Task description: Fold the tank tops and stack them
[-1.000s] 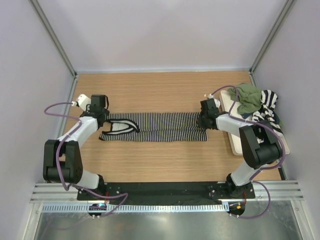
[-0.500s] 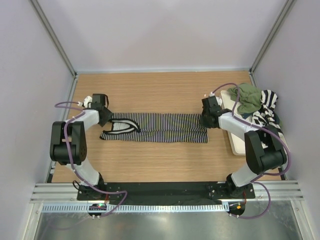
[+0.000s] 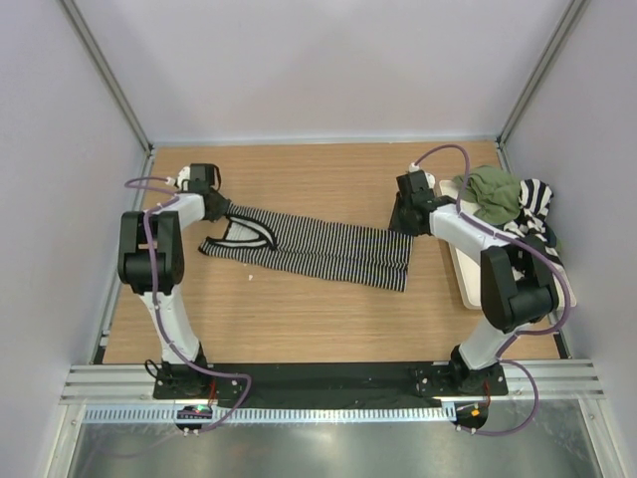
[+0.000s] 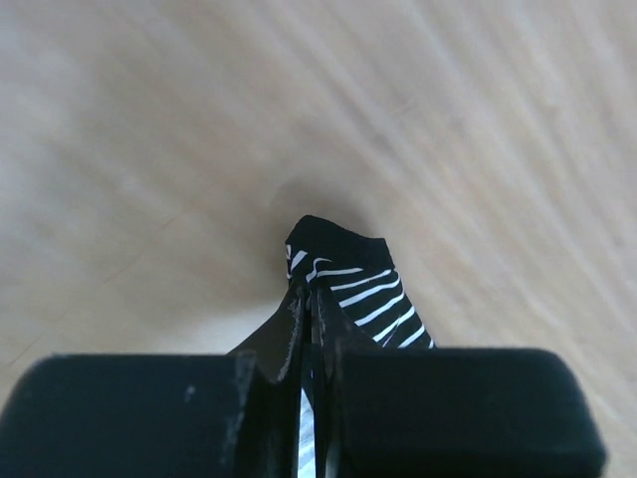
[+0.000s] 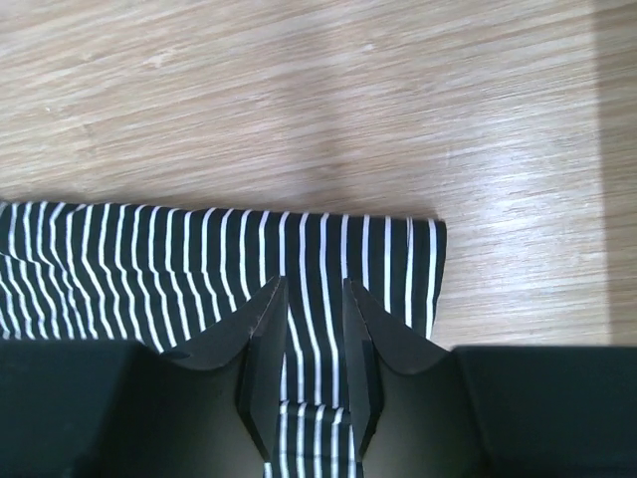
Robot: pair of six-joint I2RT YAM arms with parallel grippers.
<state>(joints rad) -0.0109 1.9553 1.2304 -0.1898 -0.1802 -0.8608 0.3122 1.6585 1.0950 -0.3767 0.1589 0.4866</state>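
Observation:
The pinstriped tank top lies stretched flat across the table, slanting from far left to near right. My left gripper is at its strap end. In the left wrist view that gripper is shut on a black-edged strap. My right gripper hovers at the far right corner of the hem. In the right wrist view its jaws stand apart, with striped cloth lying beneath and between them. The olive green tank top and the broad-striped tank top are heaped on the tray.
A cream tray runs along the right edge of the table under the right arm. A small white speck lies on the wood near the pinstriped top. Metal posts and purple walls enclose the table.
My left gripper moved toward the far side and shut on the strap, pulling that end back so the top lies slanted. My right gripper opened and shifted slightly away.

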